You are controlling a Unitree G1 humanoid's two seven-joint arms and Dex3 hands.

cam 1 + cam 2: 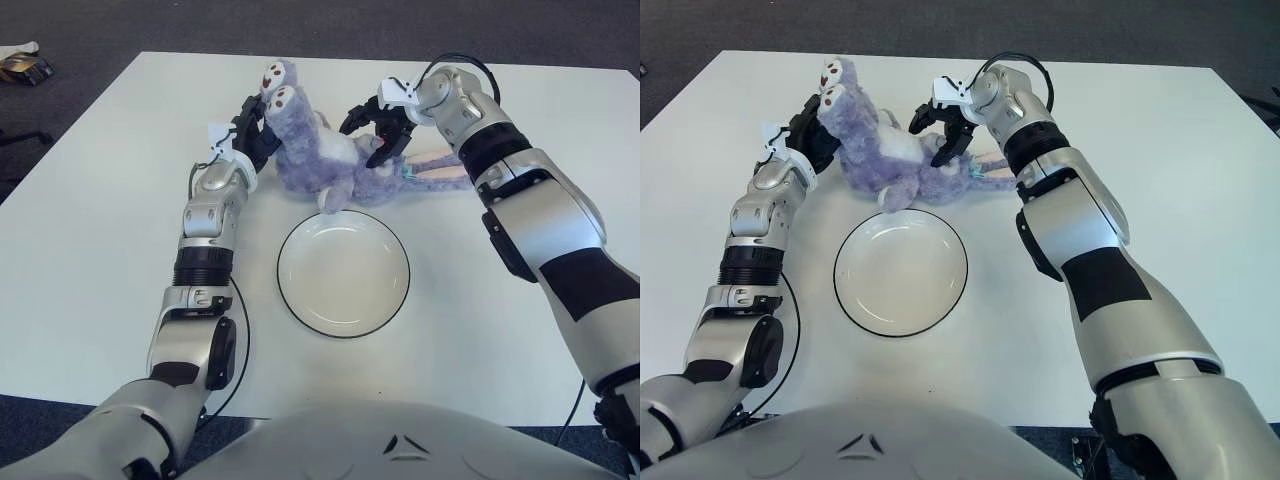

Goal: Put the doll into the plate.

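While the plate (343,273) lay bare, the left hand (254,135) gripped and the right hand (381,125) was open over the doll (318,155) (purple plush) just beyond its rim.

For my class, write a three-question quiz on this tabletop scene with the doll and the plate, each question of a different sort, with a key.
1. True or false: the doll already lies in the plate.
2. Which hand holds the doll at its foot end? A. left hand B. right hand C. neither
3. Fill in: the plate sits ____ the robot than the doll does.

Key
1. False. The doll is on the table beyond the plate, which holds nothing.
2. A. The left hand grips beside the feet; the right hand is open at the head.
3. nearer to
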